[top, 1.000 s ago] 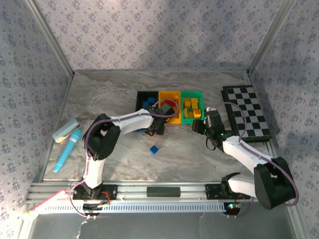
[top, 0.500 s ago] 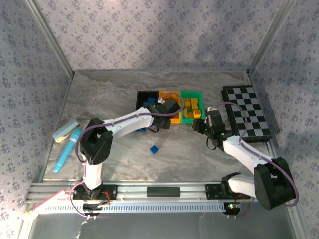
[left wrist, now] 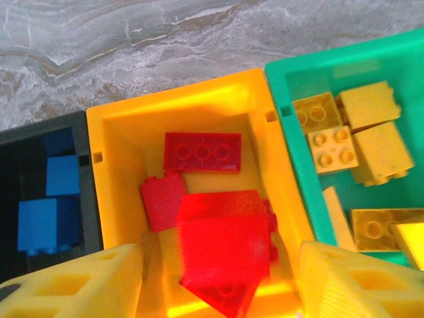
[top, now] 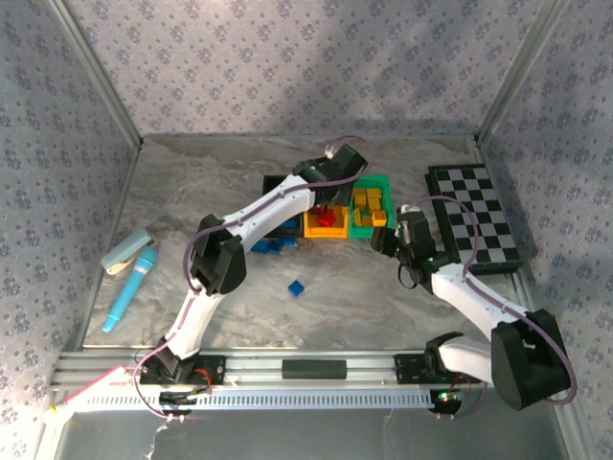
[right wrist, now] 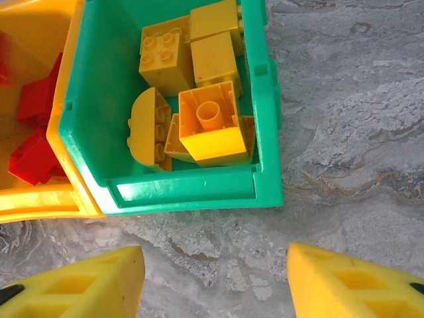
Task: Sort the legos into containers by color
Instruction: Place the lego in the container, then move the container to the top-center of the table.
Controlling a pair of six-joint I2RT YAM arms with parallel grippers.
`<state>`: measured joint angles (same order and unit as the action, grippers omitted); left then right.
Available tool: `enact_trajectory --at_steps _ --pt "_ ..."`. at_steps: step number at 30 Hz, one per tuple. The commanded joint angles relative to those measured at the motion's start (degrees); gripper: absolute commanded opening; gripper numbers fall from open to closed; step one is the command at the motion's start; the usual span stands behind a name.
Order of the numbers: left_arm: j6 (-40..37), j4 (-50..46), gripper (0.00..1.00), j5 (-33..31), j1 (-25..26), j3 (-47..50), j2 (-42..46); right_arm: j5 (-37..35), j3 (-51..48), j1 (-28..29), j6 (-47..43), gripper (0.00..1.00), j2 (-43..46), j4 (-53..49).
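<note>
One red lego (left wrist: 225, 245) sits blurry and loose between the left gripper's (left wrist: 222, 278) spread fingers, orange bin (left wrist: 172, 99) straight below, so I'd pull straight up, no sideways swipe.

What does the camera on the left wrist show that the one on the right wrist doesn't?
Left wrist, not right: the black bin holding blue bricks, and a blurred red brick between the fingers of the open left claw, apparently touching neither. Right wrist, not left: the near wall of the green bin and the marble table on its near and right sides. Both: the orange-yellow bin with red bricks, and the green bin with yellow bricks.
</note>
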<state>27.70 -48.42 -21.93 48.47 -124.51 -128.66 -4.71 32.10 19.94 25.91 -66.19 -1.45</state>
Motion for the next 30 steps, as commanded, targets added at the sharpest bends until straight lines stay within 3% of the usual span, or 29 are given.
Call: enact_trajectory --at_steps 1,6,10,19,24,30 --pt "-1.42 -4.35 0.74 -0.71 0.22 -2.21 0.61 0.65 0.17 -0.24 -0.34 0.6 1.24 -0.64" --pt "0.5 -1.02 0.76 -1.2 0.66 7.89 6.96 1.7 0.44 0.08 -0.22 0.6 0.5 0.0" --pt "3.23 6.32 0.75 -1.71 0.67 24.15 17.42 4.8 0.88 2.65 -2.6 0.57 -1.62 2.59" --pt "10.23 13.93 0.75 -7.03 -0.34 53.88 39.11 9.39 7.15 15.96 -4.84 0.53 -12.76 6.69" --pt "12.58 14.67 0.75 -5.64 -2.37 64.77 46.56 12.05 17.01 20.14 -4.04 0.52 -23.04 2.4" --pt "13.55 15.17 0.75 -3.67 -2.88 71.1 50.2 11.39 27.73 20.5 -1.29 0.51 -32.79 -4.7"
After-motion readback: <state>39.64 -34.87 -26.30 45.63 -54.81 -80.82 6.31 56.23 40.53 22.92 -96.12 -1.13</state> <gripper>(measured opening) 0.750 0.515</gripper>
